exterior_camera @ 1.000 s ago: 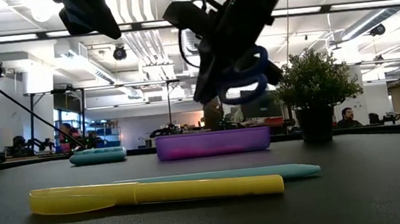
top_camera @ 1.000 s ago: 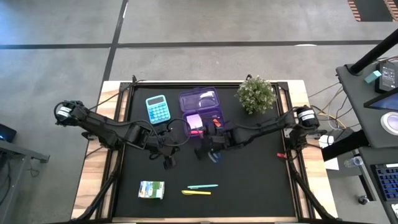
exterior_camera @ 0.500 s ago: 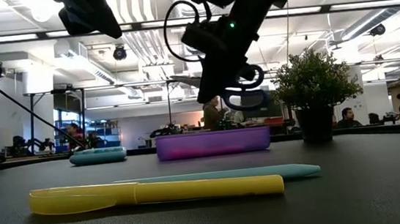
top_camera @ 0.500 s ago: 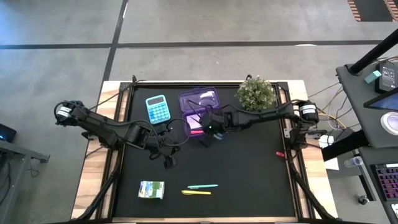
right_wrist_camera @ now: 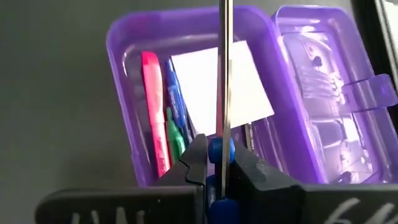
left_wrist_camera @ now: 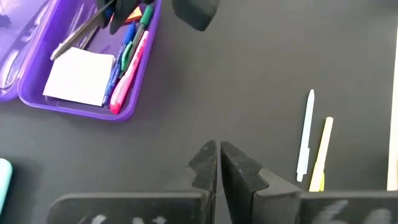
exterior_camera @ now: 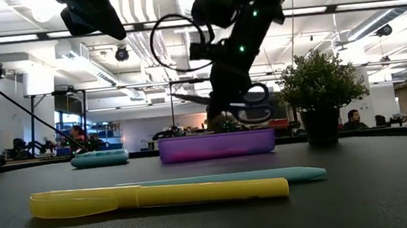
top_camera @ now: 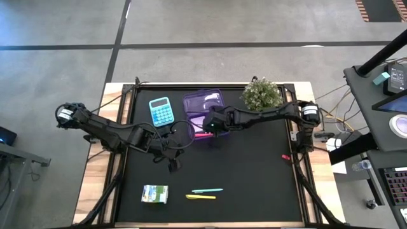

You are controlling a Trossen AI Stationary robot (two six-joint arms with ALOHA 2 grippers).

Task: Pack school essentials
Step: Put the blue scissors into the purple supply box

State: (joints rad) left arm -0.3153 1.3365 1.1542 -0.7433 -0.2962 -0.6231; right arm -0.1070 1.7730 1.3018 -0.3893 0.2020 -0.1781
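Observation:
My right gripper (right_wrist_camera: 221, 157) is shut on the blue-handled scissors (exterior_camera: 251, 103) and hangs above the near part of the open purple box (top_camera: 205, 111). In the box lie a pink marker (right_wrist_camera: 151, 99), a blue pen (right_wrist_camera: 174, 99), a green pen (right_wrist_camera: 175, 134) and a white pad (right_wrist_camera: 205, 87). My left gripper (left_wrist_camera: 217, 149) hovers shut with nothing in it over the table left of centre (top_camera: 173, 164). A teal pen (top_camera: 207, 190), a yellow pen (top_camera: 200, 196) and a green-and-white packet (top_camera: 154, 194) lie flat near the front edge. My right gripper pinches the scissors between its two fingers at the blue pivot (right_wrist_camera: 221, 148), where blades and handles meet. The fingers slant down from the table's right side. The closed blades (right_wrist_camera: 224, 74) run on past the fingertips over the box. The scissors are lifted clear, handles (exterior_camera: 254, 107) hanging behind.
A teal calculator (top_camera: 160, 111) lies left of the box and a potted plant (top_camera: 261, 95) stands at the far right. The box's lid (right_wrist_camera: 323, 106) lies open on its far side. Bare black mat lies at centre and right.
My right gripper has carried the scissors from the table's middle toward the far edge, over the purple box, rolling its wrist on the way. The scissors have turned with it and their blades now reach over the box. It stays shut.

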